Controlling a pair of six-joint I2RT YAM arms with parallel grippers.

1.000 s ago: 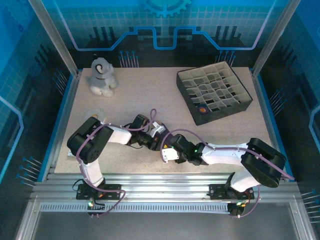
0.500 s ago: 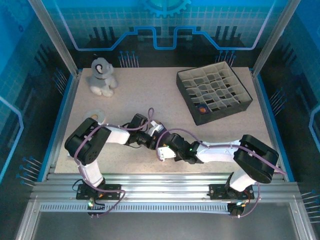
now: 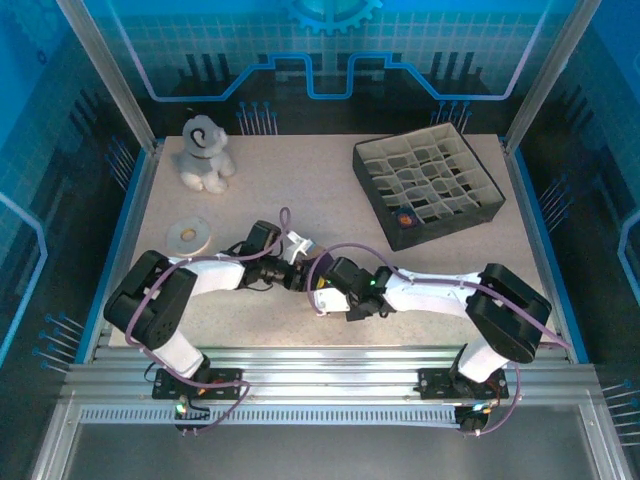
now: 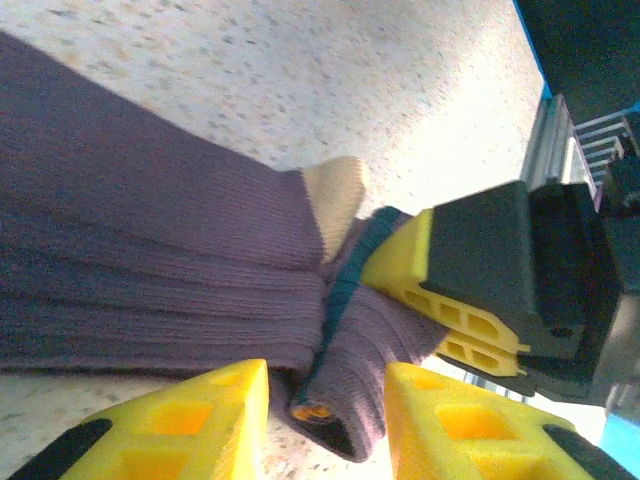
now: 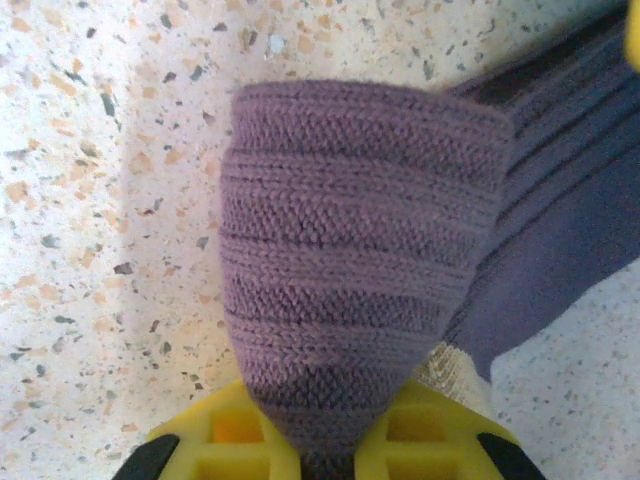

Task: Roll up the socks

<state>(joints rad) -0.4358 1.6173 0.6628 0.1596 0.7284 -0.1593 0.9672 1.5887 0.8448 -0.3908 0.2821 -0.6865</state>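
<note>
Socks (image 4: 150,250): two, lying layered on the speckled bench (image 3: 300,190) near its front edge; purple ribbed knit, one tan patch, one navy edge.
Left hand (image 4: 325,400): yellow fingers standing parted, straddling the folded sock end.
Right hand (image 5: 340,440): pinching a tapered purple fold, clamping tight.
Others: one grey plush toy (image 3: 205,152), one gridded box (image 3: 428,185), one flat ring (image 3: 188,234).

Speckled beige surface (image 3: 300,190) under the lights. Back left, a grey plush toy (image 3: 205,155) sits upright. Nearer on the left lies a flat white tape roll (image 3: 188,234). Back right rests a black gridded organizer tray (image 3: 428,185). The purple socks (image 4: 150,260) lie stretched along the speckle.
</note>
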